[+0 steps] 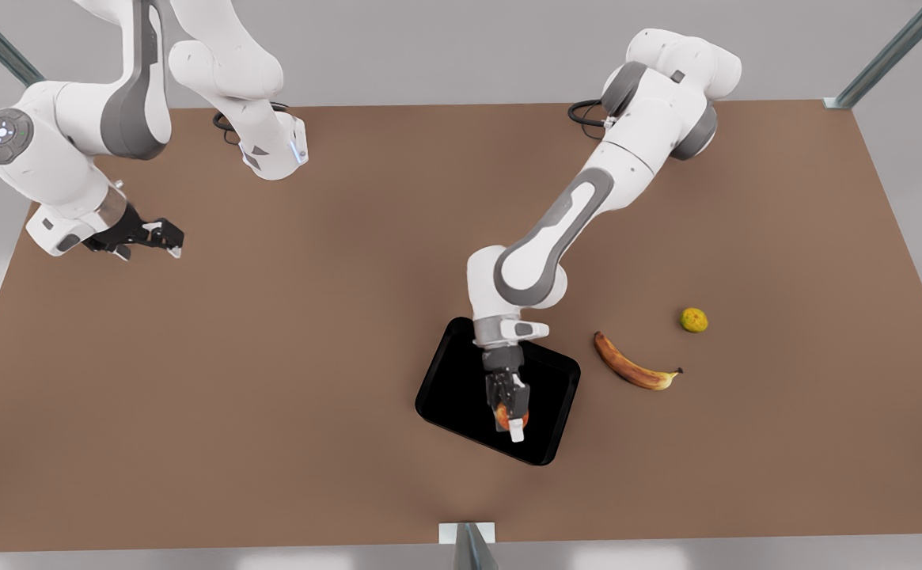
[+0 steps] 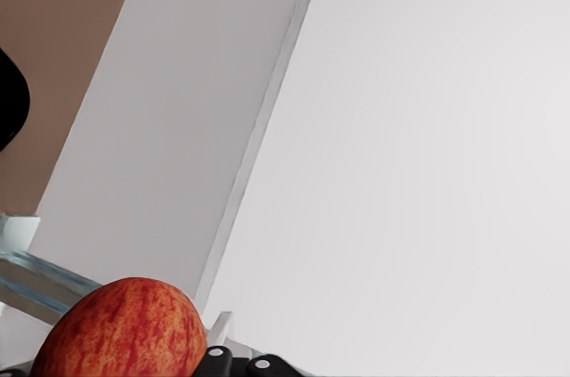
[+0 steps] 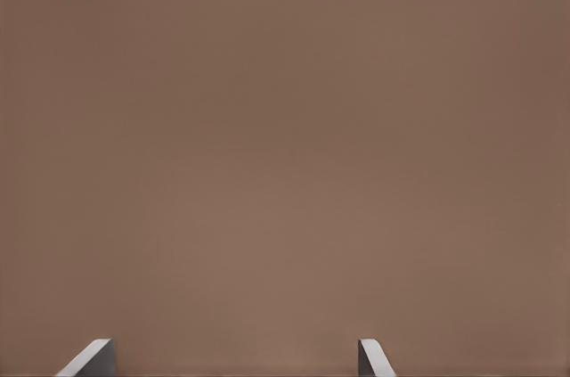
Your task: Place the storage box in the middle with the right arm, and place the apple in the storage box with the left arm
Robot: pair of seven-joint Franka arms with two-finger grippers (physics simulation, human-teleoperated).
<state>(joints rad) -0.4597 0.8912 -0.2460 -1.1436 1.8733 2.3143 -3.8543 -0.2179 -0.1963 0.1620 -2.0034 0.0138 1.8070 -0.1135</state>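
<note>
The glossy black storage box (image 1: 453,396) lies on the brown table, slightly toward the front view's right of centre. Above its inside hangs my left gripper (image 1: 511,418), pointing down and shut on the red apple (image 1: 501,413). In the left wrist view the apple (image 2: 125,328) sits close between the fingers, with a black corner of the box (image 2: 11,101) off to the side. My right gripper (image 1: 161,236) waits open above bare table at the front view's far left; its two fingertips (image 3: 93,359) stand wide apart with nothing between them.
A brown-spotted banana (image 1: 635,364) and a yellow-green round fruit (image 1: 694,320) lie to the front view's right of the box. A metal post (image 1: 467,540) stands at the table's front edge. Bare table stretches between the two arms.
</note>
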